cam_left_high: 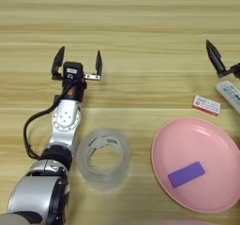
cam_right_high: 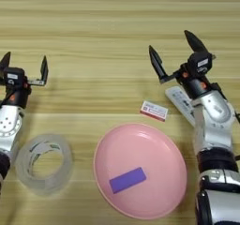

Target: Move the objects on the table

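1. White plastic, the remote (cam_right_high: 180,103) lies on the table (cam_right_high: 103,27) at the right, its long axis slanting from upper left to lower right, with its lower end hidden under the right arm.
2. The right gripper (cam_right_high: 174,52) hovers just beyond the remote's upper end, fingers spread wide and holding nothing; this arm is clearly the nearer, so a grasp would likely mean drawing back and down.
3. A small white-and-red box (cam_right_high: 154,110) lies just left of the remote, above the pink plate (cam_right_high: 154,158), which holds a purple slip (cam_right_high: 127,180).
4. The clear tape roll (cam_left_high: 103,159) sits beside the left arm, behind the left gripper (cam_left_high: 78,62), whose fingers are also apart and empty.
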Available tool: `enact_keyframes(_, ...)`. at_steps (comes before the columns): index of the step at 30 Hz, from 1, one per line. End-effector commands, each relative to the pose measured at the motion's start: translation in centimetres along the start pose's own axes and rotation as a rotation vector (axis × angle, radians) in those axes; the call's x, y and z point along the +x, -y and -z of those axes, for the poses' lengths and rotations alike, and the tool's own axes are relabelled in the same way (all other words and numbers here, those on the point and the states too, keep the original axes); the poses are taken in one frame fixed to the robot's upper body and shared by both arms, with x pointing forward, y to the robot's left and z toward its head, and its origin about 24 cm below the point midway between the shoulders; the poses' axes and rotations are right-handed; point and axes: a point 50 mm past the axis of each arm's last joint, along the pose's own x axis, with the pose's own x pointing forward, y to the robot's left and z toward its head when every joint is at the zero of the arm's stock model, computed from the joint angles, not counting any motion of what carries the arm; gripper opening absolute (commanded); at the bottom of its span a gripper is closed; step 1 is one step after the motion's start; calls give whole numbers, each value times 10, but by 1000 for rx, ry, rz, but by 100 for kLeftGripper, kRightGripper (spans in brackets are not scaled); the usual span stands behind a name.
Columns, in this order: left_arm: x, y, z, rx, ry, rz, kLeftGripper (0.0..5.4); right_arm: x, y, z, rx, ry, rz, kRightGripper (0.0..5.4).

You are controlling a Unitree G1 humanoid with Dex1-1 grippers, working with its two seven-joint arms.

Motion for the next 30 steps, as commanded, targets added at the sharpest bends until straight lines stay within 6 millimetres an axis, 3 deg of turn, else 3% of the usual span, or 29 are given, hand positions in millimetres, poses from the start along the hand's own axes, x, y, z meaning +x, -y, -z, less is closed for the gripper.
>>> enact_keyframes(1, 2, 2, -3, -5, 17, 5, 539, -1, -4, -14, 32, -30, -136, 540)
enact_keyframes(11, 2, 4, -3, -6, 19, 8, 539, -25, -18, -13, 128, -288, -482, 540)
enact_keyframes(19, 2, 4, -4, -3, 20, 10, 539, -40, -43, -6, 42, -504, -830, 540)
enact_keyframes(30, 3, 5, -3, -9, 17, 7, 539, -28, -83, 17, -59, -527, -906, 540)
